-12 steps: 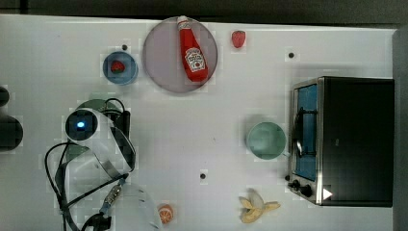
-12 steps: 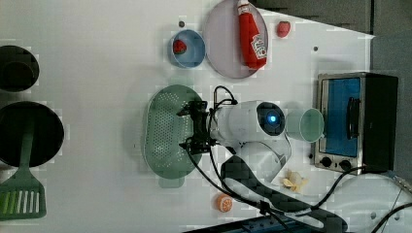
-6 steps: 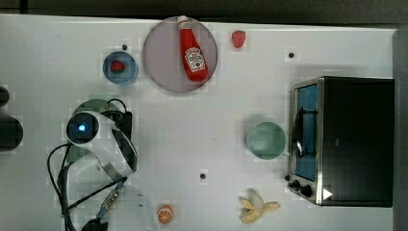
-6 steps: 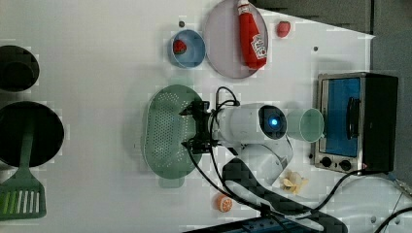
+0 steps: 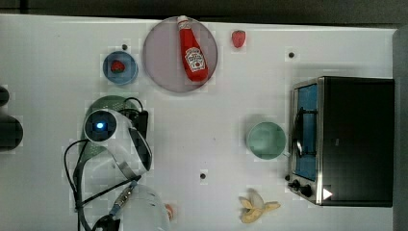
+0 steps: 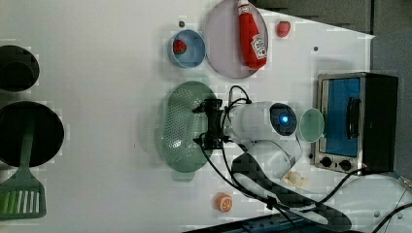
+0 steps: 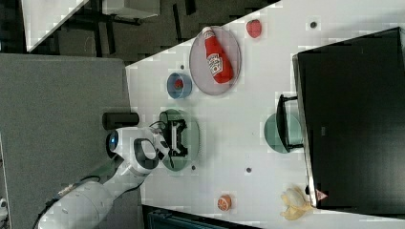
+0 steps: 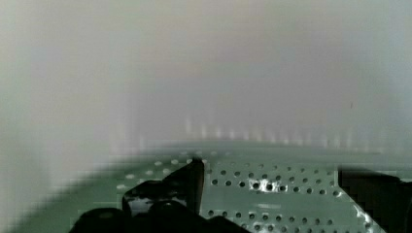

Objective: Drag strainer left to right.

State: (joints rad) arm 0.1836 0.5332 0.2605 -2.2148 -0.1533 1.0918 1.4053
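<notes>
strainer: pale mint-green oval plastic colander [image 6: 182,128] near white table's [image 6: 97,73] middle in the left view | nearby: small blue bowl [image 6: 188,47], black pan [image 6: 29,133] | gripper [image 6: 210,124]: black fingers spread wide over strainer, holding nothing

Pale mint-green strainer [image 6: 180,127] showing a grid of small holes, red ketchup bottle [image 6: 250,34] lying on a lilac plate [image 6: 223,48], teal bowl [image 5: 266,140] sitting on the white counter [image 5: 216,120].
</notes>
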